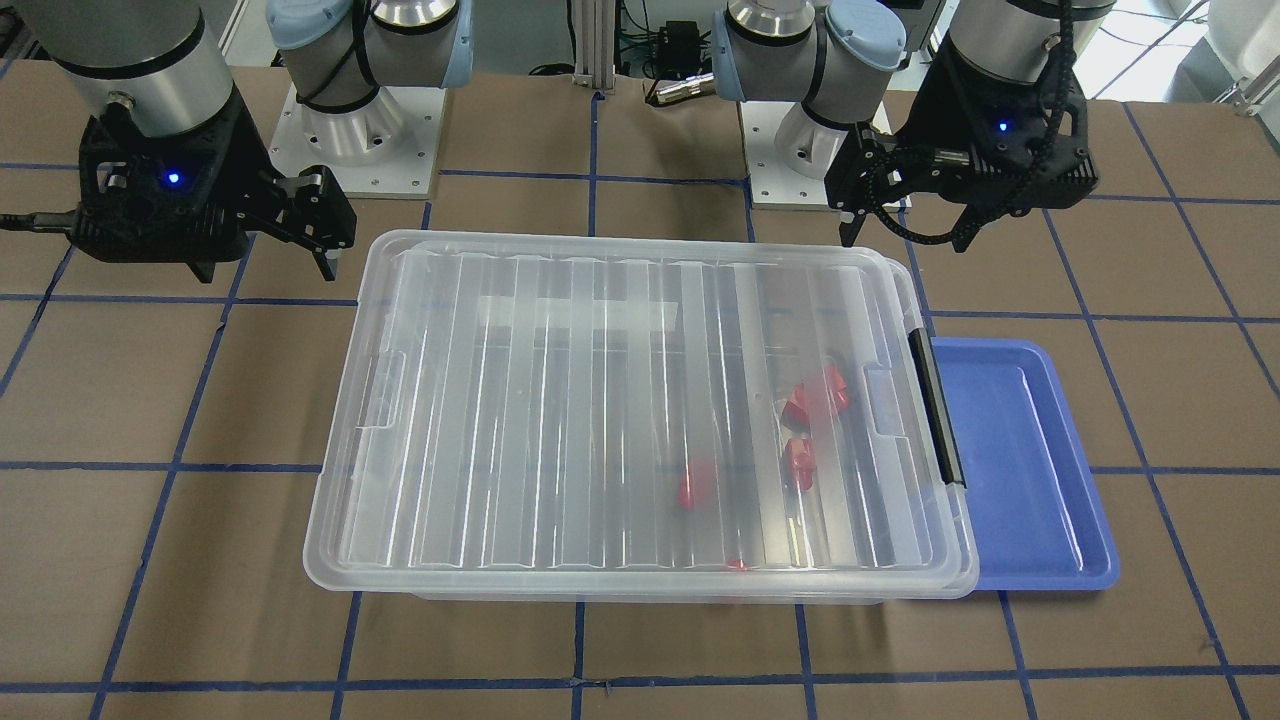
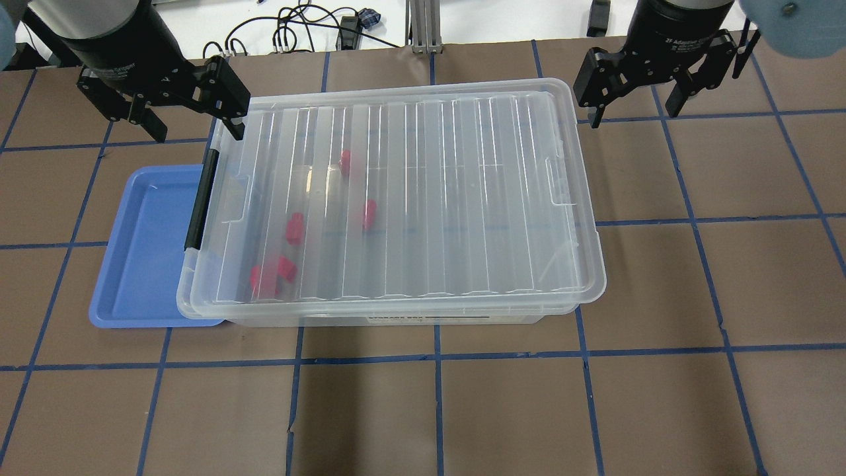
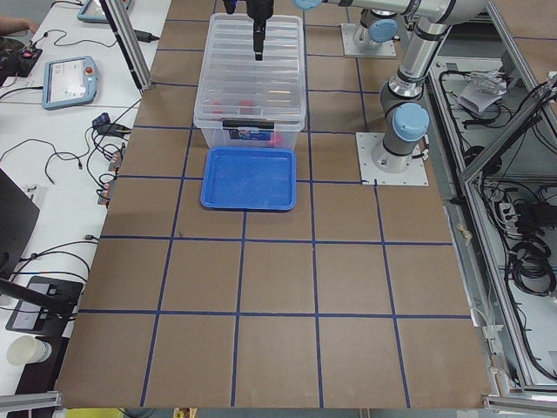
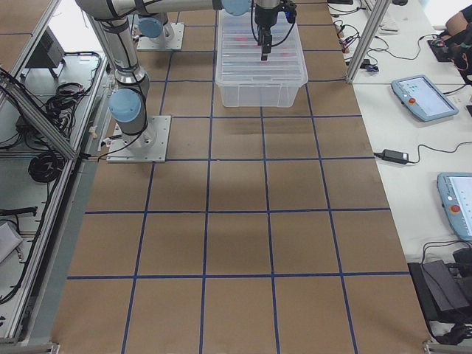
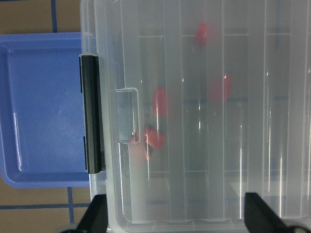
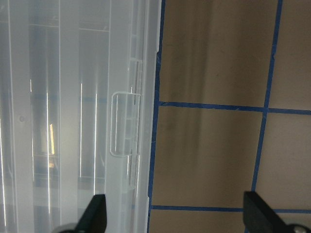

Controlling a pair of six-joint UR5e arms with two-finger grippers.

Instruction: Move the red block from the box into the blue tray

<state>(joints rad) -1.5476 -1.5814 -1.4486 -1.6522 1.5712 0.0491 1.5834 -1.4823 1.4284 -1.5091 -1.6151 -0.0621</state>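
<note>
Nearest to me is the brown worktop with blue tape lines (image 1: 640, 650), and on it stands the large clear plastic box (image 2: 317, 320), covered by its ribbed see-through lid (image 2: 423, 198). A black latch bar (image 2: 201, 198) sits on the short side just beside the shallow blue plastic tray (image 2: 139, 264); no block is in that tray yet. Several small glossy red plastic blocks (image 2: 345, 162) lie inside the box under the lid, toward the tray end; the red block (image 2: 294, 230) I would choose lies a little apart from its neighbours. I judge it light, stiff and somewhat slippery, so I would pinch it across two flat opposite faces, not on the edges. First the lid must come off; it looks thin and bendable, best taken at its rim. The left jaws hang above the latch end of the box and the right jaws above the opposite end, both wide open and holding nothing.
</note>
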